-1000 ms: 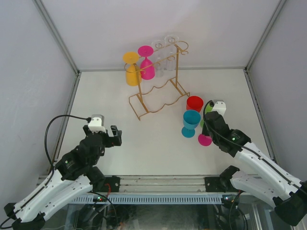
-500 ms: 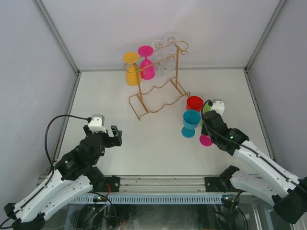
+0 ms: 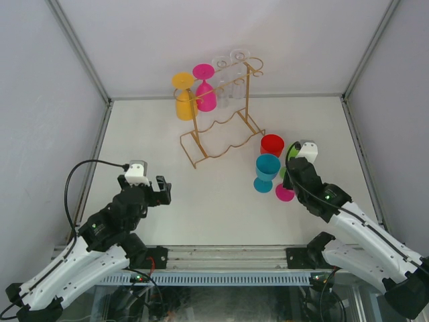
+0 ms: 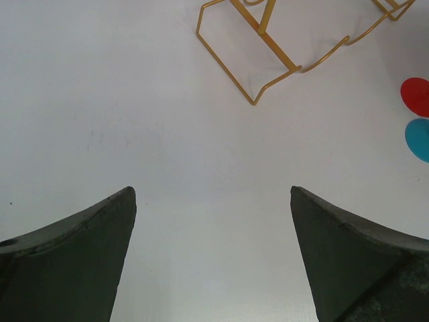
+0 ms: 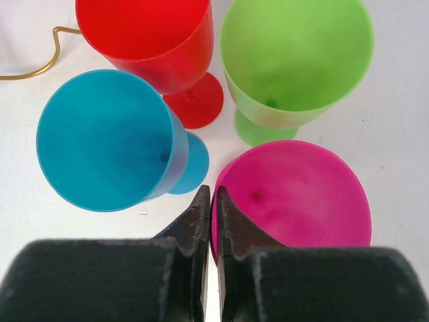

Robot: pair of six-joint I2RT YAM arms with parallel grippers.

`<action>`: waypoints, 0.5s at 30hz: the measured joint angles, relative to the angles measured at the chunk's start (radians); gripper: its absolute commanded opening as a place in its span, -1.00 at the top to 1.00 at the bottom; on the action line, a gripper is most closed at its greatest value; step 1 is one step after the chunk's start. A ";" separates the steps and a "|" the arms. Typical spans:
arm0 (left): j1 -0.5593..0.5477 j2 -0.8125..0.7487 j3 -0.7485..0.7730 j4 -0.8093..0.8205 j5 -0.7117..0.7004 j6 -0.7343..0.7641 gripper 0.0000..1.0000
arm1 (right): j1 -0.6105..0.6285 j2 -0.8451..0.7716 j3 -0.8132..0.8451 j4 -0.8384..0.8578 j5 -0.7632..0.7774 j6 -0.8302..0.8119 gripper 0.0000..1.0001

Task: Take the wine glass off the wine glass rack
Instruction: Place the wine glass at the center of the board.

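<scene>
Two pincers barely changed: right pincer still pinches the standing magenta glass rim, left pincer stays spread.

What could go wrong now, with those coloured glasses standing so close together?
1. The right fingers pinch only the thin rim of the magenta glass; it may slip or tip when let go.
2. The blue glass, red glass and green glass crowd right beside it, so a small sideways move could topple them.
3. The wine glass rack is thin wire with the yellow glass and others hanging on it; a tug might drag it.
</scene>
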 measured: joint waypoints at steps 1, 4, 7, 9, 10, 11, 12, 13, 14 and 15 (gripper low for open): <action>0.000 0.003 0.000 0.000 0.000 0.000 -1.00 | 0.000 0.000 0.000 0.002 0.000 -0.002 1.00; 0.000 0.005 0.000 0.000 0.001 0.000 -1.00 | 0.000 0.000 0.000 0.002 0.000 -0.004 1.00; 0.000 0.005 0.000 0.000 0.003 0.000 -1.00 | 0.000 0.003 0.000 0.002 0.000 -0.005 1.00; 0.000 0.006 0.000 0.000 0.005 0.000 -1.00 | 0.000 0.009 0.001 0.002 0.000 -0.005 1.00; 0.000 0.008 0.000 0.000 0.008 0.000 -1.00 | 0.000 0.013 0.001 0.002 0.001 -0.006 1.00; 0.000 0.009 0.000 0.000 0.011 0.000 -1.00 | 0.000 0.017 0.002 0.002 0.002 -0.006 1.00; 0.000 0.011 0.000 0.000 0.013 0.000 -1.00 | 0.000 0.021 0.004 0.002 0.004 -0.006 1.00; 0.000 0.011 0.000 0.000 0.016 0.000 -1.00 | 0.000 0.025 0.006 0.000 0.006 -0.006 1.00; 0.000 0.011 0.000 0.000 0.018 0.000 -1.00 | 0.000 0.030 0.010 -0.004 0.008 -0.006 1.00; 0.000 0.011 0.000 0.000 0.019 0.000 -1.00 | 0.000 0.033 0.013 -0.005 0.010 -0.006 1.00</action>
